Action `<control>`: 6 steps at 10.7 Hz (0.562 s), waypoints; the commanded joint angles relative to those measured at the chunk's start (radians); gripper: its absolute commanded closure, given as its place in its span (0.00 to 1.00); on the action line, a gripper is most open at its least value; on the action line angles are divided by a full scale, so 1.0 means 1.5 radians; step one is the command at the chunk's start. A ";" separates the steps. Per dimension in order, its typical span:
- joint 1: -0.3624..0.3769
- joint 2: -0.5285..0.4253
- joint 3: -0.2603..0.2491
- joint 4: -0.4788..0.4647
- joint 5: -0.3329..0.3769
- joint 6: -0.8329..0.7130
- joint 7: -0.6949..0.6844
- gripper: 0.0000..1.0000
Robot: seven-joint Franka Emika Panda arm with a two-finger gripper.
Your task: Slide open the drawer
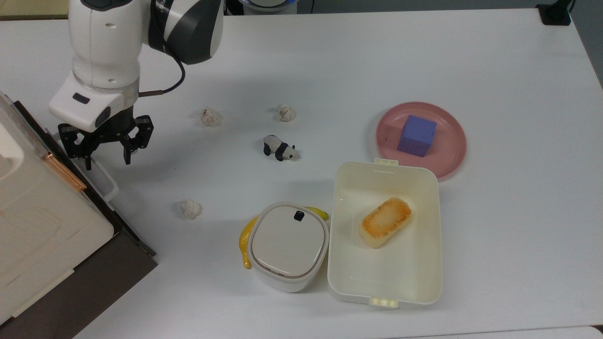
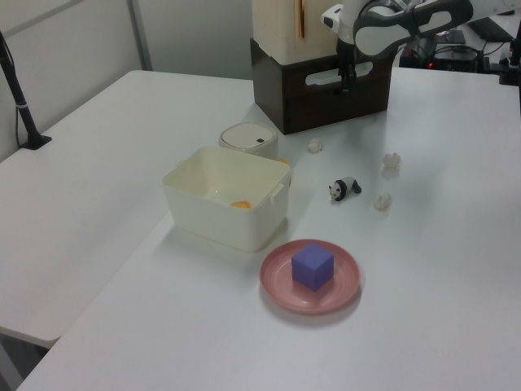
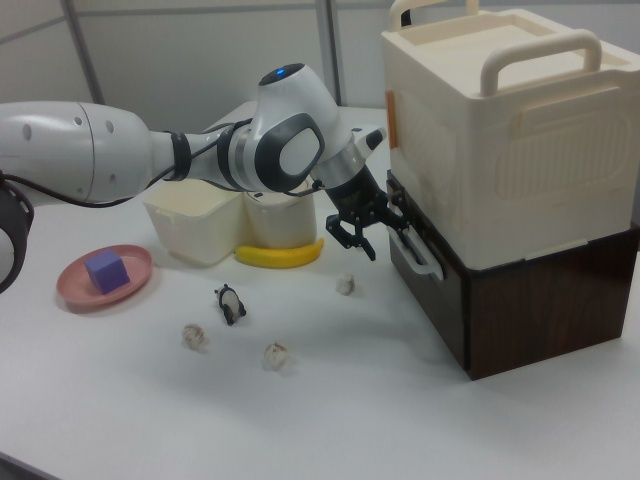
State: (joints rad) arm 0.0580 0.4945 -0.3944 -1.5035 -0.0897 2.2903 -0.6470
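Down at the top view's left edge: dark brown wooden box with a drawer (image 1: 123, 225), carrying a cream appliance with a copper strip (image 1: 37, 221) on top. Fronted by a white loop bar handle (image 1: 104, 181) that juts toward the white table (image 1: 424, 56). Whether pulled out at all, cannot tell.

Poised at the handle's upper end in the top view: black two-finger gripper (image 1: 107, 159), released, fingers spread wide. One finger tucked between bar and drawer front, the other out over the table. Seen in the right view as the gripper (image 3: 365, 235) just left of the handle (image 3: 418, 255) and the drawer front (image 3: 430, 295).

Farther out on the table:
- three crumpled paper balls (image 1: 209, 117)
- a small black-and-white panda figurine (image 1: 280, 149)
- a yellow banana (image 1: 243, 242), lying against a white rounded lidded container (image 1: 288, 245)
- an open cream lunch box (image 1: 335, 235), holding a toasted bread piece (image 1: 385, 222)
- a pink round plate (image 1: 450, 153), bearing a purple cube (image 1: 416, 135)
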 commanded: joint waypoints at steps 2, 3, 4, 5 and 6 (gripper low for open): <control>0.056 -0.051 -0.005 -0.025 -0.001 -0.088 -0.009 0.50; 0.073 -0.070 -0.002 -0.026 0.003 -0.142 -0.008 0.50; 0.090 -0.083 0.005 -0.029 0.005 -0.183 -0.004 0.50; 0.098 -0.096 0.018 -0.030 0.005 -0.220 -0.004 0.50; 0.099 -0.107 0.031 -0.030 0.005 -0.249 -0.004 0.50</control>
State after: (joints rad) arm 0.1755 0.4161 -0.3854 -1.4983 -0.0899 2.0292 -0.6509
